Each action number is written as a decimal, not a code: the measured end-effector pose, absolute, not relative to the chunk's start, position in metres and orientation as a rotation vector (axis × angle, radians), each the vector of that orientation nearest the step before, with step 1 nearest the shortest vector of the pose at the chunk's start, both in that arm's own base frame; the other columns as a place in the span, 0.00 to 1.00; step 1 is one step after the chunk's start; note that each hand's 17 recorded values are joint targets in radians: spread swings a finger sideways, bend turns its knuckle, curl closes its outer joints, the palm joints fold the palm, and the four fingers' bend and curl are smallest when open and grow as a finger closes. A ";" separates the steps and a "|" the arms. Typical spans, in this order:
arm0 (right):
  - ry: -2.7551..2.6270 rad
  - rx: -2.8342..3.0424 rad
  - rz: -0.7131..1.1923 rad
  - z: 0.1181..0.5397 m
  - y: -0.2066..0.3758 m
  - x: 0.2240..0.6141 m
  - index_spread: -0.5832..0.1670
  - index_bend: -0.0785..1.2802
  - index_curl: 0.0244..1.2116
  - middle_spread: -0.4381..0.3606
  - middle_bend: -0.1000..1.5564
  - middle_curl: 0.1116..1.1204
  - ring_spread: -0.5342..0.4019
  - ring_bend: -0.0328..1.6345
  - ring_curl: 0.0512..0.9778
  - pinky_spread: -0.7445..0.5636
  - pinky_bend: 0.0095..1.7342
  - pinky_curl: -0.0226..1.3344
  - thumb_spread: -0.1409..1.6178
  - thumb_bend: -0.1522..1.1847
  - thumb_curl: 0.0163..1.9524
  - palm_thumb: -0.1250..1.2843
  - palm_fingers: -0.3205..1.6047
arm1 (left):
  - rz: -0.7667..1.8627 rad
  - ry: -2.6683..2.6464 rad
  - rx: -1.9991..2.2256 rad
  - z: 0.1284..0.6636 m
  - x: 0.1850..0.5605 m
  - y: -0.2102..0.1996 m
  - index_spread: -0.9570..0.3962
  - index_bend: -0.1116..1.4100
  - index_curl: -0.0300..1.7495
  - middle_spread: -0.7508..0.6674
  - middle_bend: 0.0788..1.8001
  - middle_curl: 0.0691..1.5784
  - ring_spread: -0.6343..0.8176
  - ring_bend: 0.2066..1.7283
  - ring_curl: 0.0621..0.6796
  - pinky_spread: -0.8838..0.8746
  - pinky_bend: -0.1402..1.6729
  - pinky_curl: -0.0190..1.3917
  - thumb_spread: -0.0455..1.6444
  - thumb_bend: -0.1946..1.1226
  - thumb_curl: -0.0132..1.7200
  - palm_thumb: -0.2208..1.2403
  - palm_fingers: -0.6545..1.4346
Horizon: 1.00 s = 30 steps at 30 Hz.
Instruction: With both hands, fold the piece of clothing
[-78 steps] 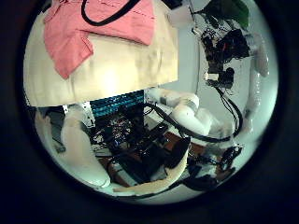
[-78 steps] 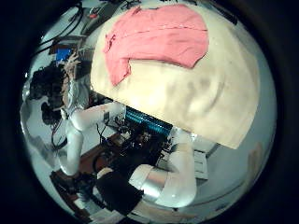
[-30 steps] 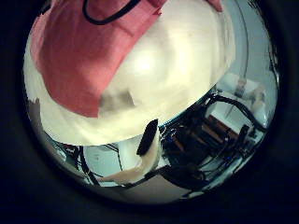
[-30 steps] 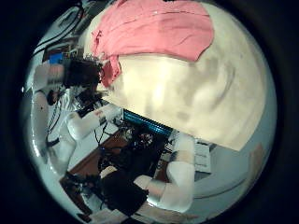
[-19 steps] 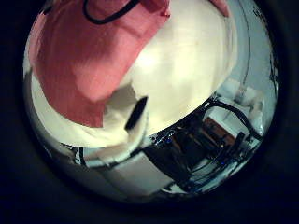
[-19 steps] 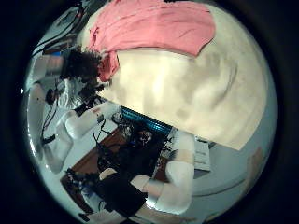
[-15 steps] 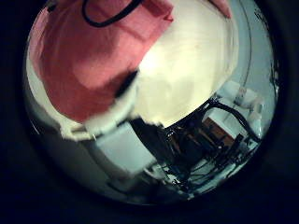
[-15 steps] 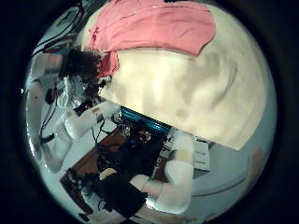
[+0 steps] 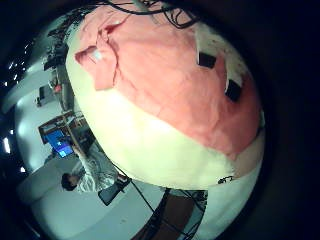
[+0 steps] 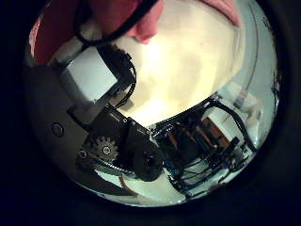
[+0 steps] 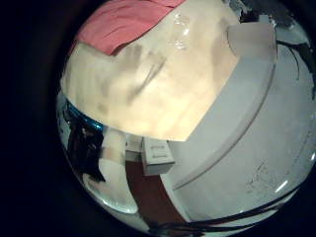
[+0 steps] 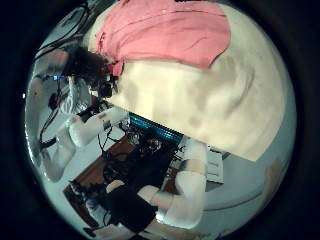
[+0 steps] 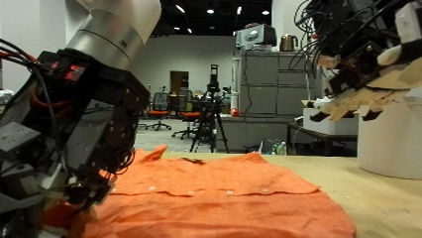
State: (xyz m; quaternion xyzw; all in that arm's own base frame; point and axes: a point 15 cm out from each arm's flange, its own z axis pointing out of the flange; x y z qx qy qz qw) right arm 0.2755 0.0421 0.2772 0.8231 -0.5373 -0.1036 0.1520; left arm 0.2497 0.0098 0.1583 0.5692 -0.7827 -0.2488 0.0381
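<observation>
Left hand (image 13: 59, 149) of black geared parts low at the garment's edge, fingers' state unclear, soft wrinkled orange shirt (image 13: 218, 193) spread flat on pale wooden table (image 13: 382, 198), right hand (image 13: 363, 59) raised above, fingers loosely apart, empty

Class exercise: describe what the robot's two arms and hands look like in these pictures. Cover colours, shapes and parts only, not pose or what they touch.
The arm over the garment is a smooth, rounded white tube. Its hand is a boxy black block assembly with red-and-black wiring. The other hand has black blocks and pale fingers. The left thumb side palm view shows a small gear wheel on black housing.
</observation>
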 end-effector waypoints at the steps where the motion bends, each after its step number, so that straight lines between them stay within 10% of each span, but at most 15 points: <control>1: -1.541 2.360 -0.299 0.276 0.042 0.275 0.38 0.17 0.27 0.65 0.17 0.22 0.83 0.19 0.11 0.77 0.12 0.25 0.76 0.11 0.10 0.14 0.28 | -0.754 -2.403 1.747 0.161 0.250 0.009 0.42 0.30 0.31 0.20 0.43 0.49 0.09 0.60 0.70 0.13 0.45 0.34 0.60 0.17 0.30 0.76 0.72; 30: -1.428 2.414 -0.247 0.141 0.082 0.266 0.39 0.18 0.25 0.42 0.29 0.31 0.39 0.41 0.26 0.44 0.18 0.24 0.66 0.10 0.15 0.49 0.50 | -0.671 -2.428 1.773 0.199 0.253 0.003 0.32 0.30 0.63 0.13 0.48 0.67 0.10 0.72 0.80 0.10 0.53 0.42 0.61 0.13 0.36 0.75 0.64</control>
